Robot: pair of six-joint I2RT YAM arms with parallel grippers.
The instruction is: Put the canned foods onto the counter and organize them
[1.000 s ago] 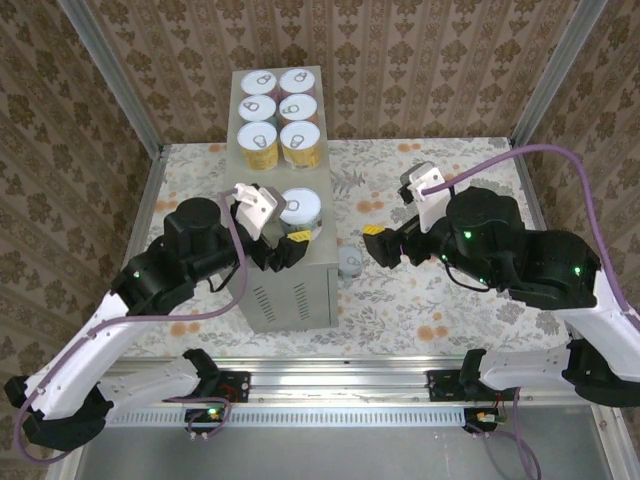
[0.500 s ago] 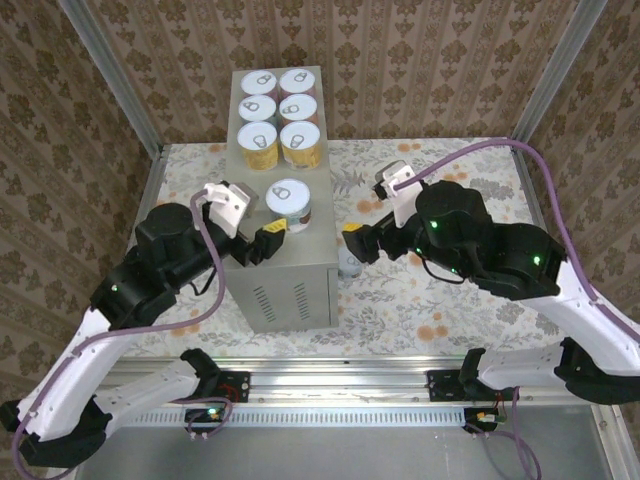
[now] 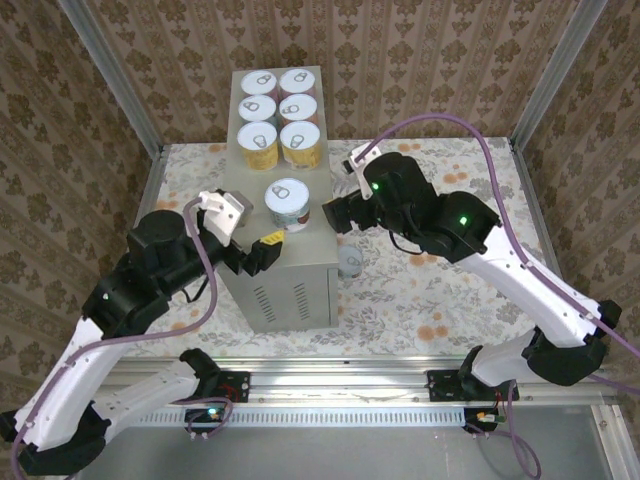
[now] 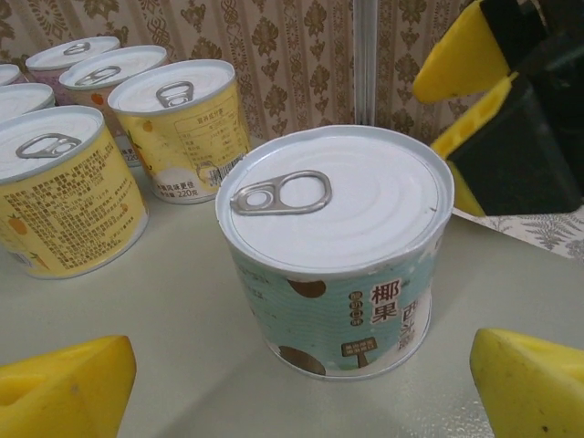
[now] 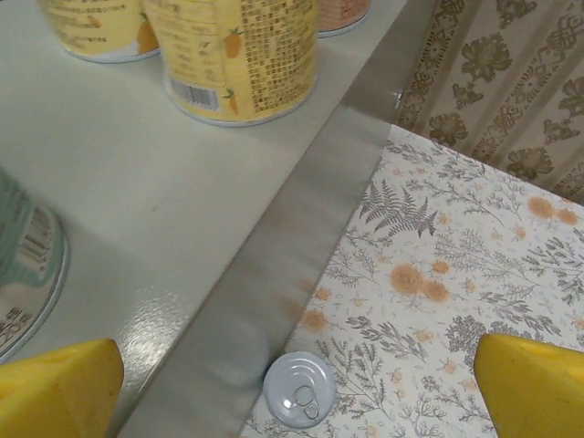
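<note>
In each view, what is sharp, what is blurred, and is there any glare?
Top external: even light, everything sharp, lids on the counter bright without glare. Left wrist: the teal can is sharp, with a soft sheen on its lid; the near left fingertips are blurred. Right wrist: the counter's side looks smeared, the floor can is fairly sharp, the right fingertips are blurred.

Six cans (image 3: 279,112): on the bench (image 3: 290,300), at the far end of its top, two columns of three.
Lone can (image 3: 288,203): on the bench top, before the six, apart from them, toward the right edge.
Floor can (image 3: 349,262): on the floor (image 3: 420,290), just beside the bench's right wall.
</note>
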